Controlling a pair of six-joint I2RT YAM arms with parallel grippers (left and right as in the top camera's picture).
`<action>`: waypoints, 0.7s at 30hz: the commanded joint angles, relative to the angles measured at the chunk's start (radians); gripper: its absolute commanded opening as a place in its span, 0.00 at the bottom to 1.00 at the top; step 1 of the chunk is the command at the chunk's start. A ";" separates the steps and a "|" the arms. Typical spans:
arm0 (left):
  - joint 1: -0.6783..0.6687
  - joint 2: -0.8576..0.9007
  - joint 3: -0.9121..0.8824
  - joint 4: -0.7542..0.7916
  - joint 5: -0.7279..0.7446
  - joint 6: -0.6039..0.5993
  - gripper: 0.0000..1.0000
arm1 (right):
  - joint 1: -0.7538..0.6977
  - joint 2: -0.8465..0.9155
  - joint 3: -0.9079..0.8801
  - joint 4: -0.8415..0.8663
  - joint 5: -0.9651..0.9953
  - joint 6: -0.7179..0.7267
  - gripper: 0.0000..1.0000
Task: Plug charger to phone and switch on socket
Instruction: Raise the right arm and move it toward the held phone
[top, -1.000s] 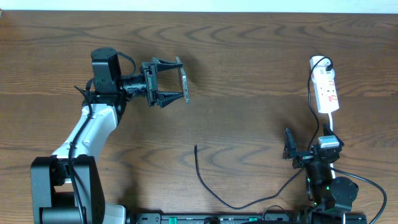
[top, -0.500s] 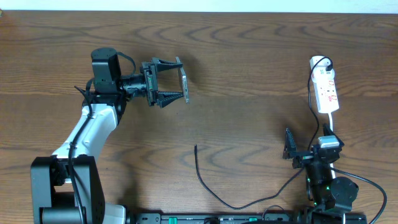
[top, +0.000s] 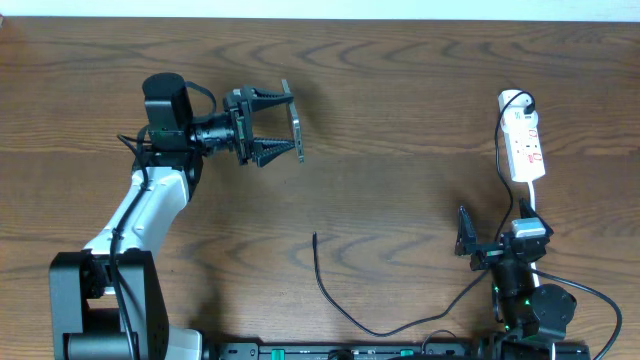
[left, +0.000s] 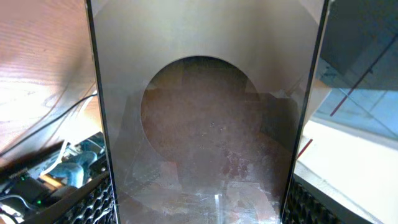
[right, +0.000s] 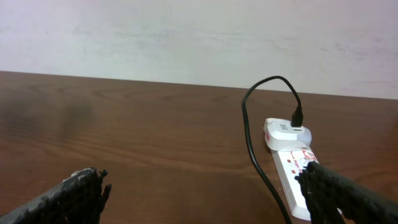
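My left gripper (top: 294, 124) is shut on the phone (top: 297, 126), which is held upright in the air above the upper left of the table. In the left wrist view the phone's dark glossy face (left: 205, 124) fills the space between the two fingers (left: 93, 202). The charger cable's free tip (top: 315, 237) lies on the wood near the middle, and the cable (top: 345, 315) curves toward the front edge. The white socket (top: 524, 140) lies at the far right with a black plug in its far end (right: 297, 118). Just in front of it, my right gripper (top: 497, 238) stands open with nothing between its fingers (right: 74, 196).
A black cable (right: 249, 137) loops from the socket's far end down past its left side toward the right arm. The wooden table (top: 400, 170) ends at a pale wall (right: 186, 37) beyond the socket.
The left gripper, with the phone in it, has shifted slightly toward the table's far edge and turned a little. The right arm, charger and socket have not moved.
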 joint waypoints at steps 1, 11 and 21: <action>0.003 -0.026 0.007 0.056 0.024 0.002 0.07 | 0.010 -0.001 -0.002 -0.004 0.009 -0.008 0.99; 0.003 -0.025 0.007 0.146 -0.009 0.023 0.08 | 0.010 -0.001 -0.001 0.074 -0.013 0.219 0.99; 0.003 -0.024 0.007 0.159 -0.048 0.059 0.07 | 0.010 0.011 0.128 -0.065 -0.109 0.224 0.99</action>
